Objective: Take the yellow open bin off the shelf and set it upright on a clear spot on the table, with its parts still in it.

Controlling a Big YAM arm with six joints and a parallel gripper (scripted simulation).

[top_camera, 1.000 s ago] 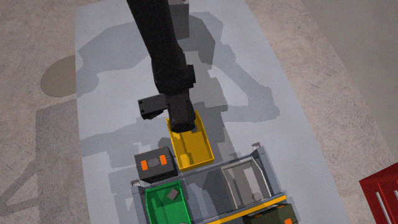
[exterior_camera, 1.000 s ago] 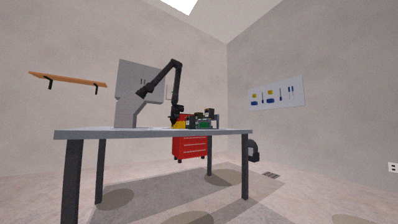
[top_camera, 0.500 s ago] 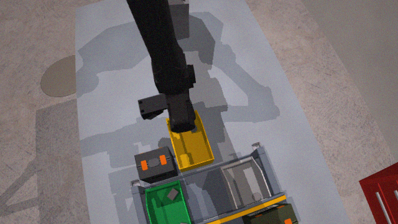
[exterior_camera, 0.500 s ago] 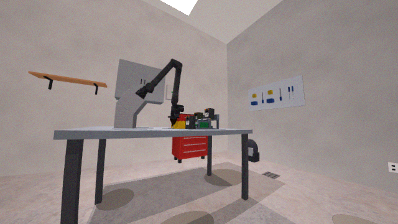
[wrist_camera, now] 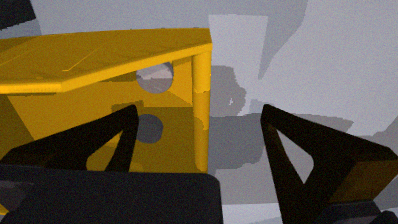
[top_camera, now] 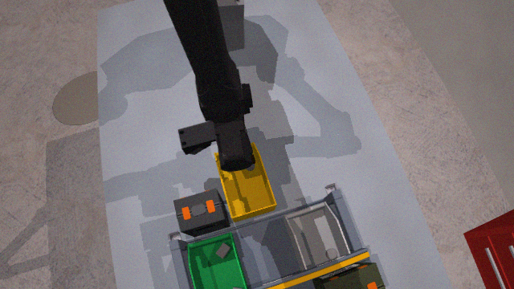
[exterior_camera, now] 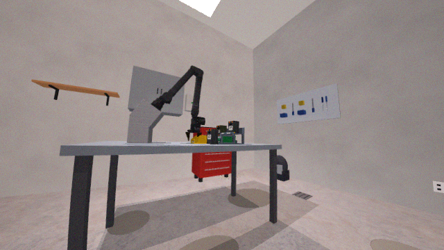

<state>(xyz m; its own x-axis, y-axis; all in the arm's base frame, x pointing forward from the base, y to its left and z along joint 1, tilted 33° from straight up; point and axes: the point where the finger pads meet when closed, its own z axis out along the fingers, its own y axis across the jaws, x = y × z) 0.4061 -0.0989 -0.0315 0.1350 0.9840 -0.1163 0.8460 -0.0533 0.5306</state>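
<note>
The yellow open bin (top_camera: 250, 193) (exterior_camera: 198, 139) (wrist_camera: 50, 107) stands upright on the grey table (top_camera: 132, 140) (exterior_camera: 156, 148), just in front of the shelf rack (top_camera: 340, 201). Two round holes show inside it near the corner. My gripper (top_camera: 237, 164) (exterior_camera: 190, 133) (wrist_camera: 199, 112) is open and straddles the bin's end wall without touching it: one finger is inside the bin, the other outside over the table. In the overhead view the wrist hides the fingers.
A dark grey box with orange latches (top_camera: 201, 213) stands close to the bin's left. On the rack are a green bin (top_camera: 213, 261), a grey bin (top_camera: 317, 237) and an olive box (top_camera: 349, 277). A red tool chest (top_camera: 494, 245) (exterior_camera: 211, 163) stands beyond the table.
</note>
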